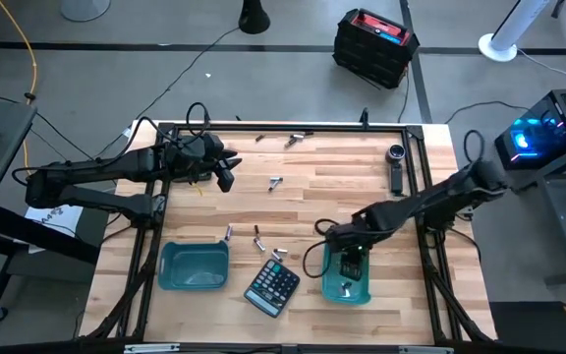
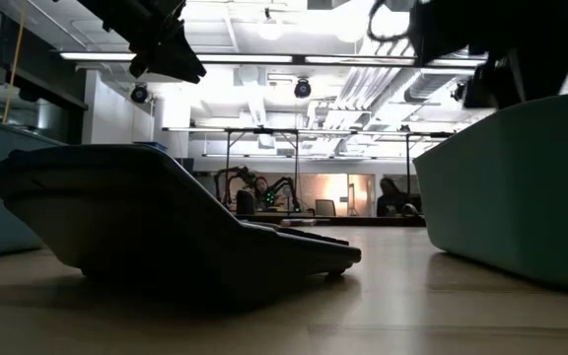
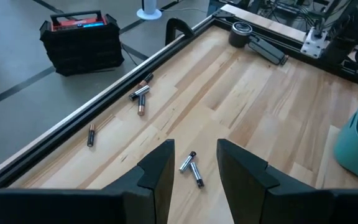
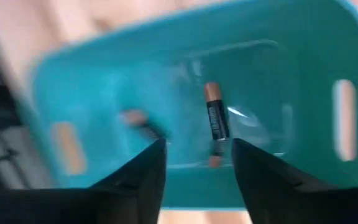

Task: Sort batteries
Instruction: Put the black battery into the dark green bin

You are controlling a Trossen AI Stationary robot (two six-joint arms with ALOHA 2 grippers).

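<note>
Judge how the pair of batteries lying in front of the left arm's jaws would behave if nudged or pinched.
The two batteries are thin, smooth cylinders lying flat on the wood table, so a sideways nudge would probably roll them. They touch at one end, so pushing one likely shifts both. They look rigid; the left gripper, jaws open, might squirt one out if off-center.

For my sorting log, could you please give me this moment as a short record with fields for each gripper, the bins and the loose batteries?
right gripper: right gripper open above the right teal bin
right bin contents: one battery lying on the bin floor; a second blurred item beside it cannot be identified
left gripper: left gripper open, raised over the table's far left part, facing a pair of batteries
left bin: left teal bin near the front edge, contents unclear
loose batteries: four near the far rail, others beside the calculator
</note>
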